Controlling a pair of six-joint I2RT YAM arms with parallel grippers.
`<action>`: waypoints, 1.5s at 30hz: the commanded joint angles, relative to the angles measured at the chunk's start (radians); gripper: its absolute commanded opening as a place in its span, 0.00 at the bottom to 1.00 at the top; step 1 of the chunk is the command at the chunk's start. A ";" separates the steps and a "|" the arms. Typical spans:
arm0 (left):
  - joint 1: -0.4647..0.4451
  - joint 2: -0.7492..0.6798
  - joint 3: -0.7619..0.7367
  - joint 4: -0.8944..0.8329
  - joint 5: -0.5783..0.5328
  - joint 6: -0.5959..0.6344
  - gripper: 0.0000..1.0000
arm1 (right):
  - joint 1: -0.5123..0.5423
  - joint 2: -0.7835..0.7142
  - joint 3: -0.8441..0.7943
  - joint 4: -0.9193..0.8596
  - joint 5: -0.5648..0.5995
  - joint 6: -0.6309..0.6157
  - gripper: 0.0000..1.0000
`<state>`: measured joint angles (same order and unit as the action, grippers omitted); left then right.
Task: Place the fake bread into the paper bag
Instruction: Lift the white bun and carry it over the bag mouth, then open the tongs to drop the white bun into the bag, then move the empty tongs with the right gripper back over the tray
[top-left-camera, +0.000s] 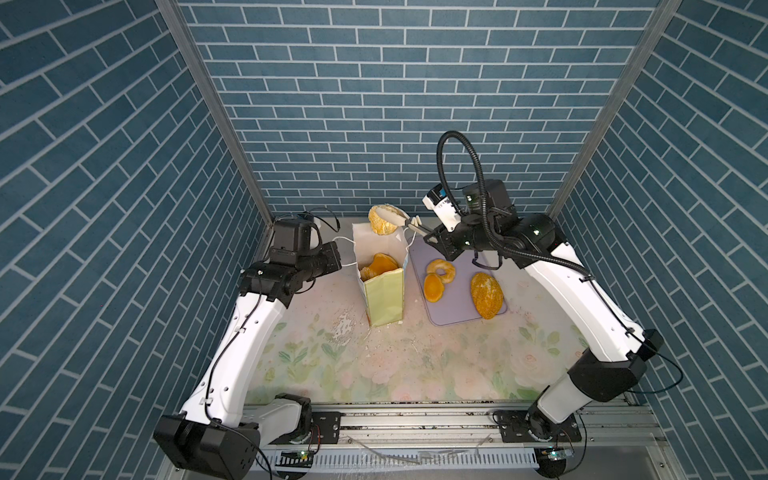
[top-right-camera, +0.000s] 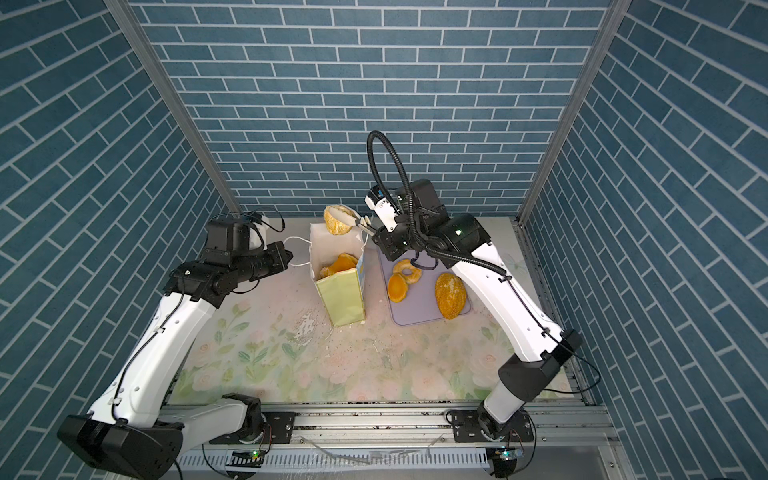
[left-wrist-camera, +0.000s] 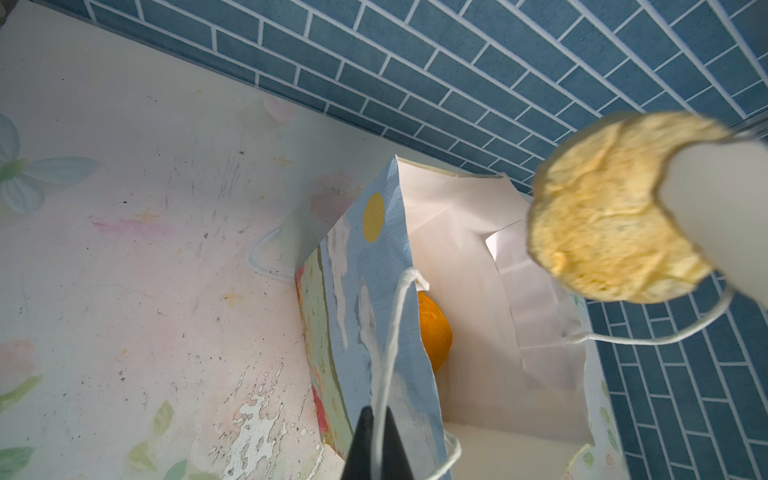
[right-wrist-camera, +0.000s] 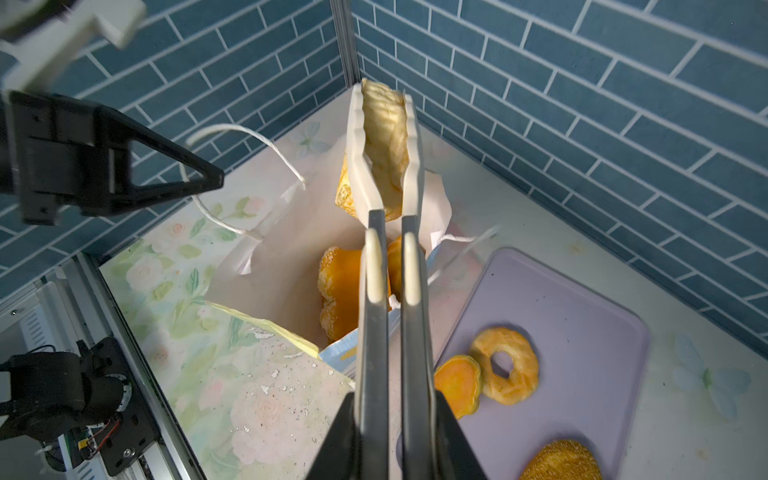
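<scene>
The floral counter (top-left-camera: 415, 374) fills the lower middle of both top views, its print flaked and crumb-strewn just left of the paper bag (top-left-camera: 384, 299). The bag stands upright and open at centre frame, with orange bread (top-left-camera: 382, 264) lying inside. Just right of it lies a lilac tray (top-left-camera: 455, 309) carrying a seeded loaf (top-left-camera: 487, 295), a ring doughnut (top-left-camera: 442, 271) and a flat round bun (top-left-camera: 433, 286) that touches the doughnut. Over the bag's far rim, at upper centre, a pale bun (top-left-camera: 382, 219) hangs pinched in white tongs (top-left-camera: 415, 226). The right hand (right-wrist-camera: 395, 419) is clamped on the tongs' grey handles. The left hand (left-wrist-camera: 376, 440), left of the bag, is closed on a white cord handle (left-wrist-camera: 390, 332) that bows out slackly from the bag's edge. The second handle (left-wrist-camera: 648, 341) loops out just under the held bun.
</scene>
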<state>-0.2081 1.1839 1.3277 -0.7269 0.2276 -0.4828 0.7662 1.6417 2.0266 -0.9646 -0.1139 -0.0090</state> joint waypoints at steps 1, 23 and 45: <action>-0.004 -0.010 -0.013 0.004 -0.008 -0.003 0.00 | 0.017 0.013 0.033 0.003 0.007 -0.040 0.15; -0.005 -0.005 0.001 0.004 -0.005 0.002 0.00 | 0.043 0.071 0.139 -0.066 0.171 -0.029 0.46; -0.006 -0.016 0.000 0.008 0.001 0.004 0.00 | -0.191 -0.181 -0.045 -0.067 0.499 0.196 0.46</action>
<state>-0.2081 1.1839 1.3266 -0.7238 0.2283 -0.4824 0.6109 1.4834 2.0144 -1.0302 0.3408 0.0963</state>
